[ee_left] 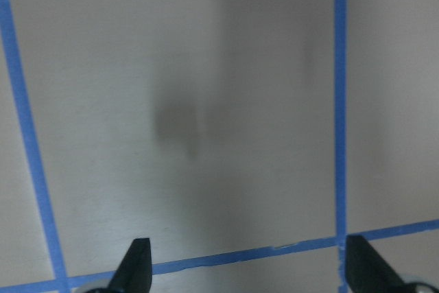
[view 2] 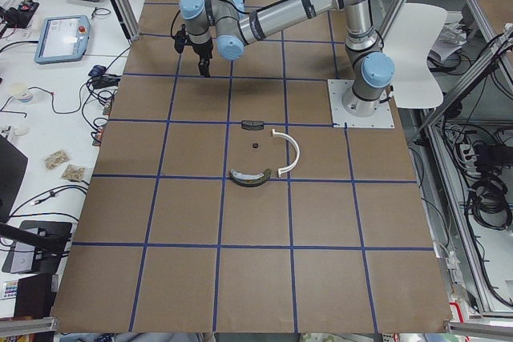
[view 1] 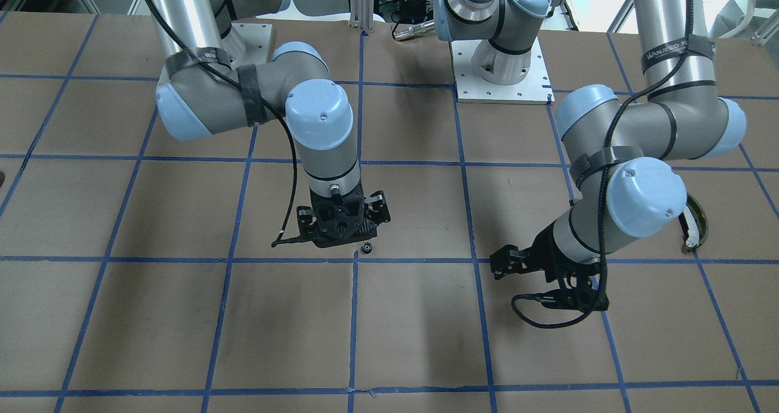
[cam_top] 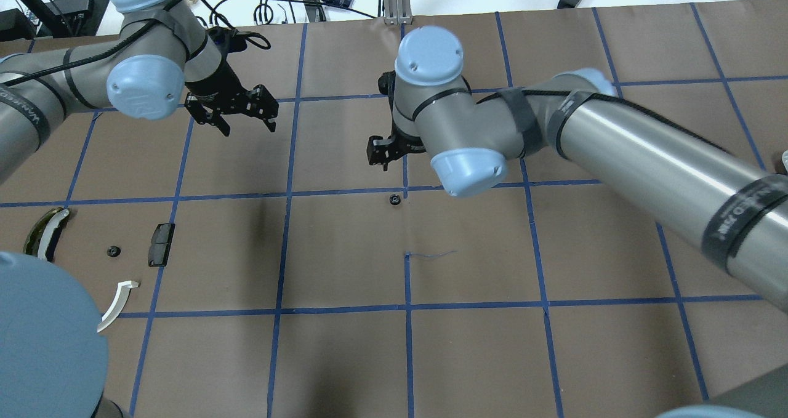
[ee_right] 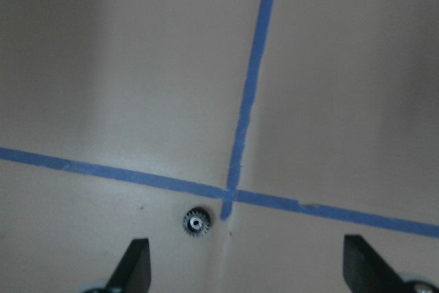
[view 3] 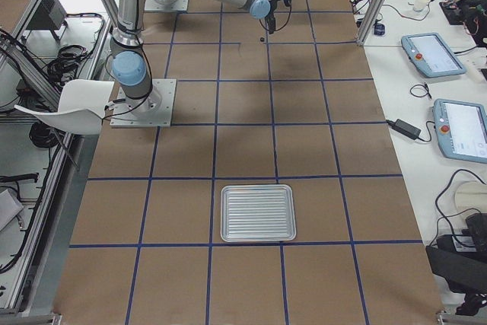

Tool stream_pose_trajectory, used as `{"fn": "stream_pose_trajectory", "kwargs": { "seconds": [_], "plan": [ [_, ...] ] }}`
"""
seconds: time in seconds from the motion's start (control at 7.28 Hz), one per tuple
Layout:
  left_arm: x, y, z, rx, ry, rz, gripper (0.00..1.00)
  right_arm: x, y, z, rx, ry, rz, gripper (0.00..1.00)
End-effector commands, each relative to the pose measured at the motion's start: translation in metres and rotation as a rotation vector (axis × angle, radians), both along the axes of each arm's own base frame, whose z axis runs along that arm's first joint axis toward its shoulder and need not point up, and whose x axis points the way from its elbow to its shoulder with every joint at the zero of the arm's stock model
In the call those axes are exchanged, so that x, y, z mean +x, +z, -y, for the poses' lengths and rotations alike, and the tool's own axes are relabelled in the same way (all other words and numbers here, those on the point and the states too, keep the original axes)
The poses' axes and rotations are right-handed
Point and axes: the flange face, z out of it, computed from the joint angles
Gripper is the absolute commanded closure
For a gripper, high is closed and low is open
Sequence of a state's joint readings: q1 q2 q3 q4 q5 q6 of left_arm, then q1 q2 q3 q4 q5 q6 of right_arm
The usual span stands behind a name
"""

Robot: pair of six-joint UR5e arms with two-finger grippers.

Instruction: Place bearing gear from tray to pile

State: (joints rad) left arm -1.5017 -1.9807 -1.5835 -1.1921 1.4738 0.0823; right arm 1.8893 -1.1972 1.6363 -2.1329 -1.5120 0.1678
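By the blue tape crossing [ee_right: 230,193] mid-table, the bearing gear [ee_right: 195,223] lies flat, off the tray, beneath the right gripper [ee_right: 250,272], jaws spread. It looks small, hard and light, liable to skid; pinch across its toothed rim. The left gripper [ee_left: 247,272] hangs spread too.

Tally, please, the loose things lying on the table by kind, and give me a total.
Small dark round gears: 2
White half-ring arc: 1
Dark rectangular pad: 1
Olive curved shoe with white strip: 1
Ribbed silver metal tray: 1
Total: 6
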Motion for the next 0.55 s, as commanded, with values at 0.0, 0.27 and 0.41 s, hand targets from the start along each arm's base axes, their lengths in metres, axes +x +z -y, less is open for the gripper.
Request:
{"fn": "stream_pose_trajectory", "kwargs": {
  "seconds": [0.0,0.27,0.41],
  "plan": [
    [-0.093,0.013,-0.027,0.001,0.068,0.015,0.0,-0.078,0.136,0.009,0.065,-0.081,-0.037,0.0],
    [-0.19,0.001,-0.06,0.031,0.15,0.027,0.0,-0.124,0.217,-0.039,0.074,-0.156,-0.058,0.0],
    [-0.233,-0.007,-0.075,-0.022,0.158,0.017,0.0,-0.132,0.207,-0.041,0.095,-0.164,-0.062,0.0]
  ]
}}
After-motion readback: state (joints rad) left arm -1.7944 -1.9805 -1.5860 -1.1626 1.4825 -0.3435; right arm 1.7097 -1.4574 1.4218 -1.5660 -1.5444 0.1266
